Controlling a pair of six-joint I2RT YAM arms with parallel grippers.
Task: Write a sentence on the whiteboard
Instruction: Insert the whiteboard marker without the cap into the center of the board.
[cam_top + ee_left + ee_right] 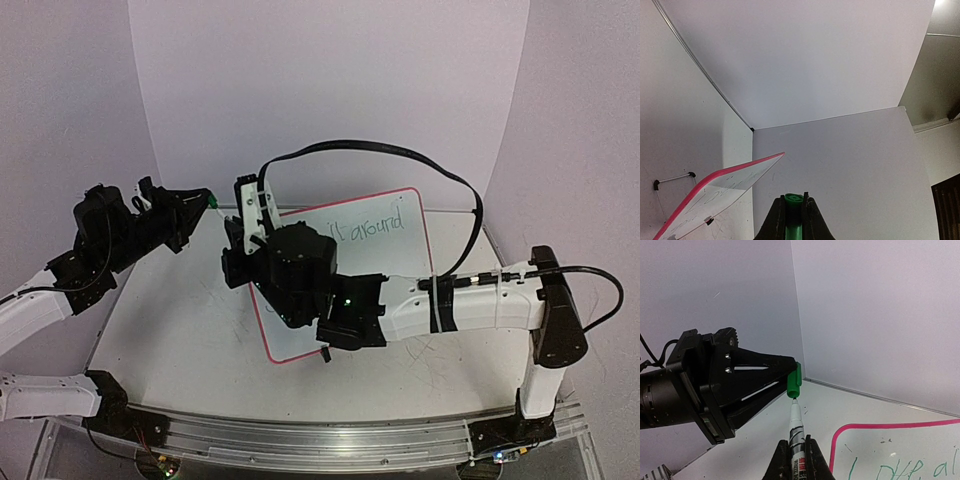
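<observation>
While right gripper [796,446] pinches marker [796,427] barrel, tip sits at mouth of green cap [794,380] at 12 o'clock, cap clamped in left gripper [793,201]. Whiteboard [890,445] at 4 o'clock, sentence [365,225] reads "Love all around", ending hidden behind arm. Judgement: writing mostly done; capping left.

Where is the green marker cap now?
Right wrist view, centre: the green cap is pinched in the left claw, left of the whiteboard corner, with the marker in the right claw pointing at its lower end.
</observation>
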